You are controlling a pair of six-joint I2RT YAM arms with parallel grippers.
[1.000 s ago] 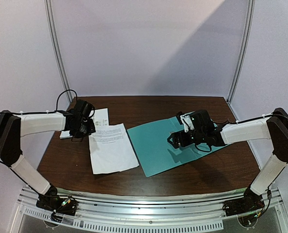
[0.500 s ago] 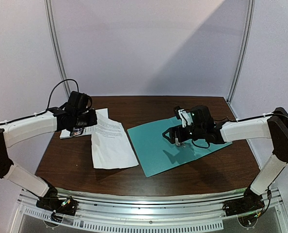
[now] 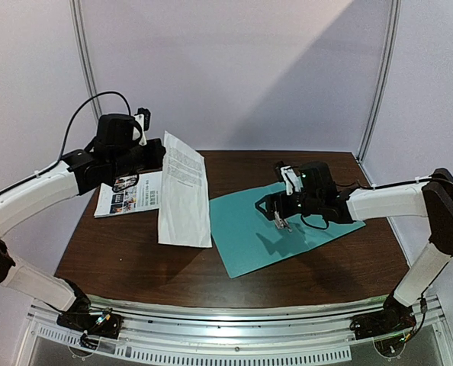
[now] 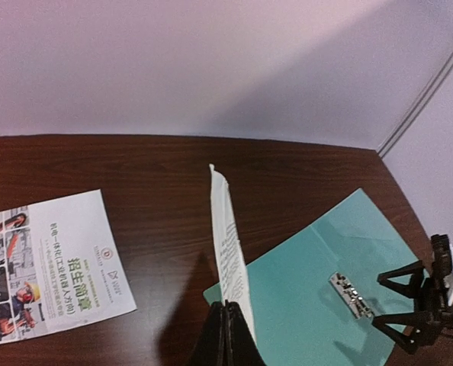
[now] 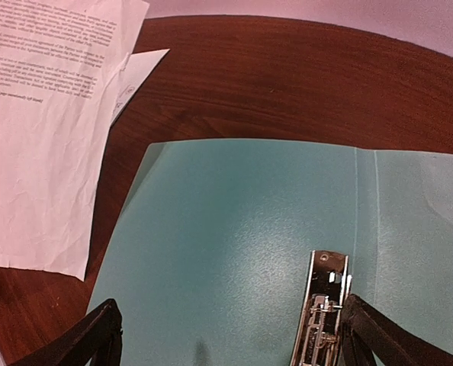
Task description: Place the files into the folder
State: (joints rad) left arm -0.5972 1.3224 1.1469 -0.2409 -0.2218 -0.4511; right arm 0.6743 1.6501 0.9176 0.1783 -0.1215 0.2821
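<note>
White paper sheet with black text point(image 3: 184, 191) is now up in the air, hanging nearly upright from its top edge at the left of the dark brown wooden table point(image 3: 326, 274); a second ago we saw it lying flat there. Its lower edge sits low, just beside the left edge of the flat teal-green card folder point(image 3: 249, 244), and we cannot tell whether it touches the tabletop. The left gripper point(image 3: 159, 156) has risen with it, its jaws closed tight on the sheet's edge, which the left wrist view shows running edge-on out of the fingertips point(image 4: 225, 335). Lifting it has uncovered more of the white sheet with colourful pictures and green print point(image 3: 127, 194), which lies flat near the far left corner, apart from the folder. The folder lies open in the middle of the table, its small metal clip point(image 5: 322, 309) showing on the inside. The right gripper point(image 3: 276, 213) has drawn slightly up and leftward and hovers over the folder close to the clip, jaws spread wide, gripping nothing.
</note>
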